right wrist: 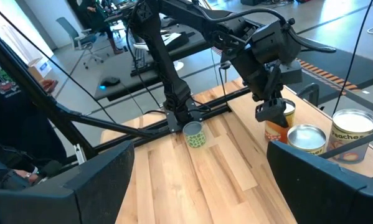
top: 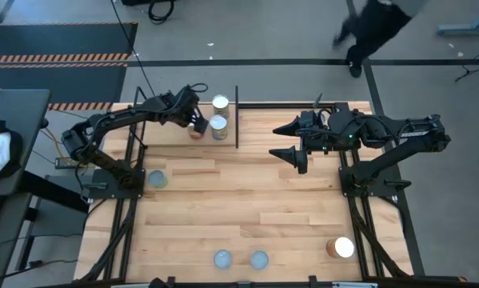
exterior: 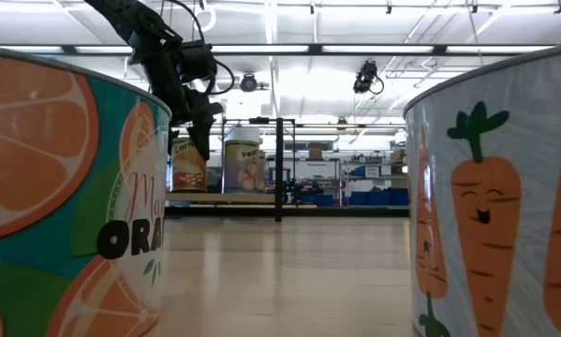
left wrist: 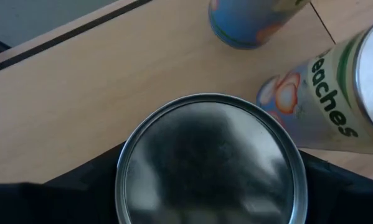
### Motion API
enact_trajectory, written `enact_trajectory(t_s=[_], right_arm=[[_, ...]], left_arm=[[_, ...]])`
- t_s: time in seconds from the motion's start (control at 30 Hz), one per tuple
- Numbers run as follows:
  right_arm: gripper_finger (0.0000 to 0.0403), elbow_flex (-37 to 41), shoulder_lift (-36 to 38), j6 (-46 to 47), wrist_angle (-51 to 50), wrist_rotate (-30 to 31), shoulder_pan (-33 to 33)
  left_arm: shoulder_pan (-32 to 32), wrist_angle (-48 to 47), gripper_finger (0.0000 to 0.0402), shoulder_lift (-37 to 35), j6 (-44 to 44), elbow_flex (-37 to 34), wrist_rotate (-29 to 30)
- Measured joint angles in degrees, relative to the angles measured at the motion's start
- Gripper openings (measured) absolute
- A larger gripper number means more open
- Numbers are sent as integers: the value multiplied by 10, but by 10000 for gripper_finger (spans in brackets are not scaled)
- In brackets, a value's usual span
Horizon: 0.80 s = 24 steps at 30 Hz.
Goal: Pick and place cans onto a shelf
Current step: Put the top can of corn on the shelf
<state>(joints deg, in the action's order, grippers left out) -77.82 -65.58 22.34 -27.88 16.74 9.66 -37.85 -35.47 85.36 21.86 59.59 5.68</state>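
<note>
An orange-sided can (top: 196, 128) is seen standing upright, long axis vertical and silver lid up, on the shelf (top: 247, 120) at the tabletop's (top: 239, 208) eleven o'clock, straddled by the left pincer (top: 194, 124), just beside two upright cans (top: 219, 128), while the right pincer (top: 291, 140) is held spread at two o'clock.

Bright ceiling strip-lights, sharp foreground cans (exterior: 65, 187)

Three cans (top: 217, 120) stand upright on the shelf (top: 255, 124) (not touching); others dot the tabletop.
</note>
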Motion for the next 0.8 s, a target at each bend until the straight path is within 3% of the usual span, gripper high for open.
enact_trajectory(t_s=[0.23, 0.8], right_arm=[[375, 0, 0, 0, 0, 0, 0], [375, 0, 0, 0, 0, 0, 0]], left_arm=[[0, -6, 362, 0, -4, 0, -10], [2, -5, 366, -25, 102, 0, -9]])
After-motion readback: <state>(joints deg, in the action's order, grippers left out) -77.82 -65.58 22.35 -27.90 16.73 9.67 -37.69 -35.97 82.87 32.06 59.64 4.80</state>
